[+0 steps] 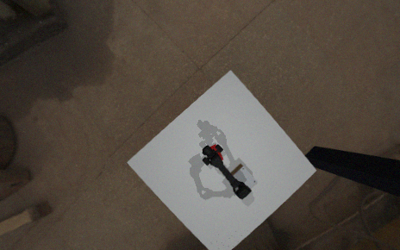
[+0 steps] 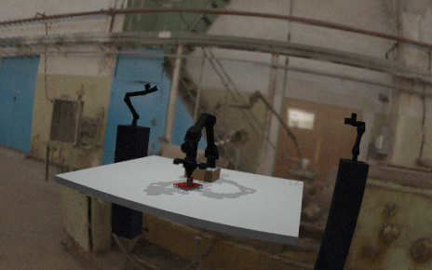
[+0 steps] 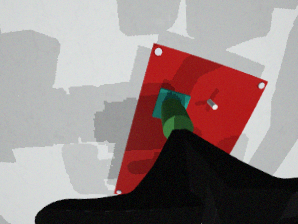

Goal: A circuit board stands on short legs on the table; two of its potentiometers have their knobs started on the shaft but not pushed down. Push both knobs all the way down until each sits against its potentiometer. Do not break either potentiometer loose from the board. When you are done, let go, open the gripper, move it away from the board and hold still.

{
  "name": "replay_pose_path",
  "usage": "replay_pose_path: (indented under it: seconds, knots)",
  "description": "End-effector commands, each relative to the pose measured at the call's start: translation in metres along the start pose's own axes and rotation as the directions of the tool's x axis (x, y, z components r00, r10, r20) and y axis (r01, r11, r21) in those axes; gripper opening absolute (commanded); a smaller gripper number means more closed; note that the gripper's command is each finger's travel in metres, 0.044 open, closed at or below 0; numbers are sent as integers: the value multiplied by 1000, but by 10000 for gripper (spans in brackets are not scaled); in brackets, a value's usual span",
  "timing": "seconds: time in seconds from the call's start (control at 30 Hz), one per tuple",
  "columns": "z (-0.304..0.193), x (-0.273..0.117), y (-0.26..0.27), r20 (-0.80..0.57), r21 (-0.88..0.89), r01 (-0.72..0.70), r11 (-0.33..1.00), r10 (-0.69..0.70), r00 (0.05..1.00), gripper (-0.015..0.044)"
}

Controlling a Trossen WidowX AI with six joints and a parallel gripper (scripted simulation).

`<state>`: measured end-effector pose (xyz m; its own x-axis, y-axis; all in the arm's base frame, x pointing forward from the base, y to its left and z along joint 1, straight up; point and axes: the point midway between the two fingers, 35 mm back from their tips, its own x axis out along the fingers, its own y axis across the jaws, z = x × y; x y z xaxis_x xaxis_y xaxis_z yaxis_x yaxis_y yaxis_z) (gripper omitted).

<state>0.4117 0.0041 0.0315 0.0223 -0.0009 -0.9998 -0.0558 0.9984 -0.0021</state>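
The red circuit board (image 1: 221, 153) (image 2: 179, 185) (image 3: 240, 102) stands on the white table under the gripper. On it is a teal potentiometer (image 3: 158, 108) with a green knob (image 3: 175, 121) above it; in the wrist view the knob leans toward the gripper and its gap to the potentiometer cannot be judged. My gripper (image 3: 178, 136) (image 2: 189, 176) is shut with nothing between its fingers. Its tips are at the top end of the green knob, touching it or just above. No second potentiometer or knob shows; the dark gripper body hides the lower part of the board.
A small grey post (image 3: 212, 104) rises from the board beside the teal potentiometer. Pale round fasteners sit at the board's corners. A brown and white block (image 1: 246, 176) (image 2: 212, 175) is near the arm's base. Two dark pedestals (image 2: 132, 144) (image 2: 346, 200) with other arms stand beyond the table's edges.
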Motion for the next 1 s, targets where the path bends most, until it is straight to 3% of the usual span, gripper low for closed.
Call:
replay_pose_path:
  seconds: [0.0,0.27,0.57,0.8,0.97]
  knots:
    - [3,-11,0,14,-6,0,1000,0,1000,0]
    - [3,-14,0,14,-6,0,1000,0,1000,0]
    - [-1,-8,0,-2,0,0,1000,0,1000,236]
    - [-70,-32,1,-4,-6,1,1000,-1,1000,420]
    - [-128,-39,0,-2,-6,0,1000,0,1000,440]
